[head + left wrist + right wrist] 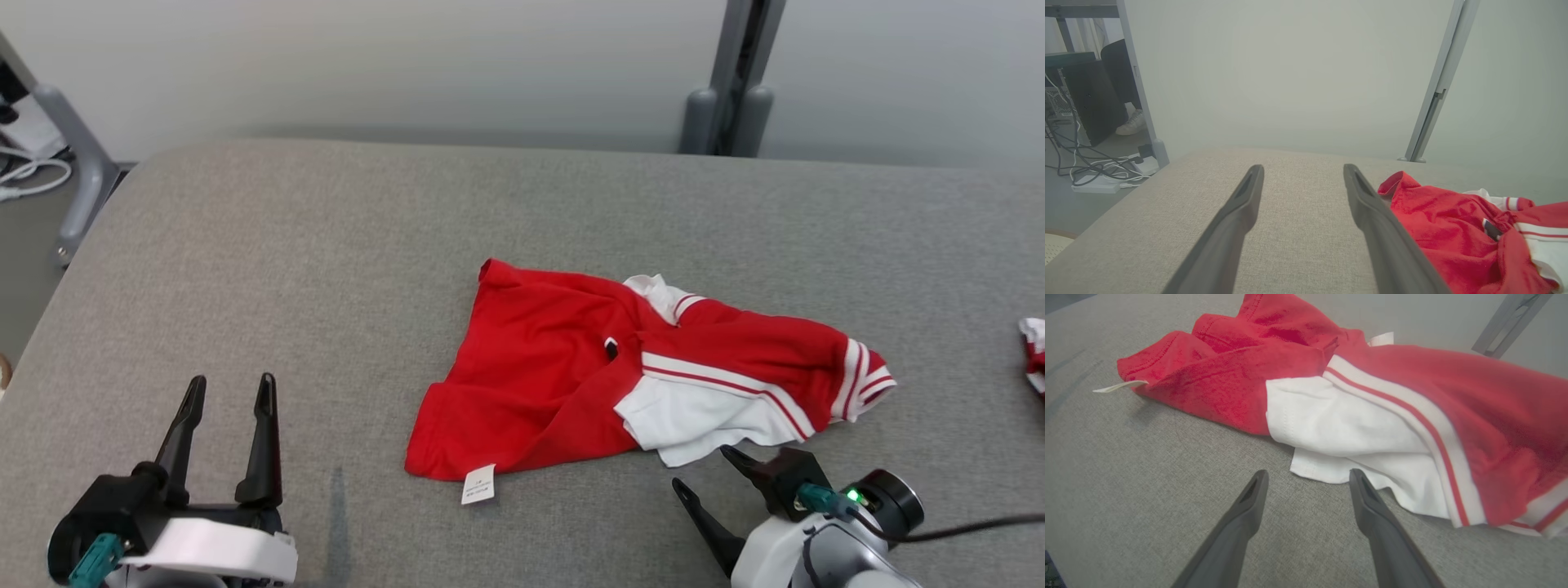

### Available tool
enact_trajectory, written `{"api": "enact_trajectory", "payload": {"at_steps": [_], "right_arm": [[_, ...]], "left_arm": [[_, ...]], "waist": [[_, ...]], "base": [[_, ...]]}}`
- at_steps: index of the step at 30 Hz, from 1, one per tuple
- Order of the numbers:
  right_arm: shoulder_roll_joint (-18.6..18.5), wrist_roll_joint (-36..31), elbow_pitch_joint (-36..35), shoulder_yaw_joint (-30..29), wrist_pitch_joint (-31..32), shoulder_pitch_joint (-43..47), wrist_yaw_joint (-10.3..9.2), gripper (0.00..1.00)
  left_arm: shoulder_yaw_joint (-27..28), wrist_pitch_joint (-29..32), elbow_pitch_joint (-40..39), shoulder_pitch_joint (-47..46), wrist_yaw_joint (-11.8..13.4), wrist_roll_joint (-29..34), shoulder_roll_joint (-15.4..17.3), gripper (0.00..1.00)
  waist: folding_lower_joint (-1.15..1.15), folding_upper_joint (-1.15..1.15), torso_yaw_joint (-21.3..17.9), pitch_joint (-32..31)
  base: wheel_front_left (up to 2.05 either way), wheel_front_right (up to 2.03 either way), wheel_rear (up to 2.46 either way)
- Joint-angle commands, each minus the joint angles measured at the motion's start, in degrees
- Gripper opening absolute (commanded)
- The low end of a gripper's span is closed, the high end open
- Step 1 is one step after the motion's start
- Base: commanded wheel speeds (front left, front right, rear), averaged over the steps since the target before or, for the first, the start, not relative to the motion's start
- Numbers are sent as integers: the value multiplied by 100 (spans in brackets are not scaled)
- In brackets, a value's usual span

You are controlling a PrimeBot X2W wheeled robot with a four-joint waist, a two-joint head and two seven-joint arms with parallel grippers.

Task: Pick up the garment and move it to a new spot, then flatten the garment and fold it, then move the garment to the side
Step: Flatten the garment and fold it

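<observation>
We find the garment (571, 367) lying crumpled a little right of the middle of the grey desk (326, 245), red body to the left, a white panel with red stripes to the right, and a small label (478, 484) sticking out at its near corner. Our right end effector (701, 466) is spread wide and empty, its tips low over the desk and just short of the white hem (1331, 469). Our left end effector (231, 380) is also wide and empty, well apart from the cloth on the near left. We judge that the pick-up has not yet begun. To do it well, we should slide the lower finger under the hem rather than press down on top, and close on one or two layers only, so that the cloth hangs open when raised. The left arm would best take the red edge near the label, giving us two well-separated holds for the later flattening.
</observation>
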Motion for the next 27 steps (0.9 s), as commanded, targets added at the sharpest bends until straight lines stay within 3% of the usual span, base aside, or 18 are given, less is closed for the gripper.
{"api": "enact_trajectory", "payload": {"at_steps": [1, 7, 8, 9, 10, 11, 17, 22, 27], "right_arm": [[-51, -8, 184, 90, -53, -191, -1, 100], [-70, 29, 1080, 545, -76, -853, -1, 100], [-73, 60, 1235, 606, -57, -921, -1, 93], [-69, 95, 1356, 663, -55, -971, -1, 47], [-59, 156, 1445, 711, -69, -1004, -1, 37], [-57, 226, 1508, 747, -64, -1040, -1, 0], [-249, 621, 1368, 1113, 156, -1038, 1, 0], [-743, 1007, 454, 1283, 616, -941, -1, 0], [-1339, 1271, -654, 842, 1158, -730, -1, 0]], "left_arm": [[13, -23, 35, -154, -44, 52, -18, 100], [81, -26, 114, -389, -191, 206, -217, 100], [97, -27, 123, -411, -218, 227, -251, 100], [115, -27, 141, -422, -244, 244, -280, 100], [137, -27, 153, -446, -269, 265, -309, 100], [169, -27, 158, -465, -290, 291, -321, 100], [352, -27, 189, -463, -396, 443, -427, 100], [491, -27, 160, -399, -457, 571, -475, 100], [605, -27, 126, -349, -498, 654, -506, 100]], "waist": [[0, 0, 175, 213], [0, 0, 322, 440], [0, 0, 338, 459], [0, 0, 347, 476], [0, 0, 352, 495], [0, 0, 349, 507], [0, 0, 216, 487], [0, 0, -47, 414], [0, 0, -362, 361]], "base": [[0, 0, 0], [0, 0, 0], [0, 0, 0], [0, 0, 0], [0, 0, 0], [0, 0, 0], [0, 0, 0], [0, 0, 0], [0, 0, 0]]}}
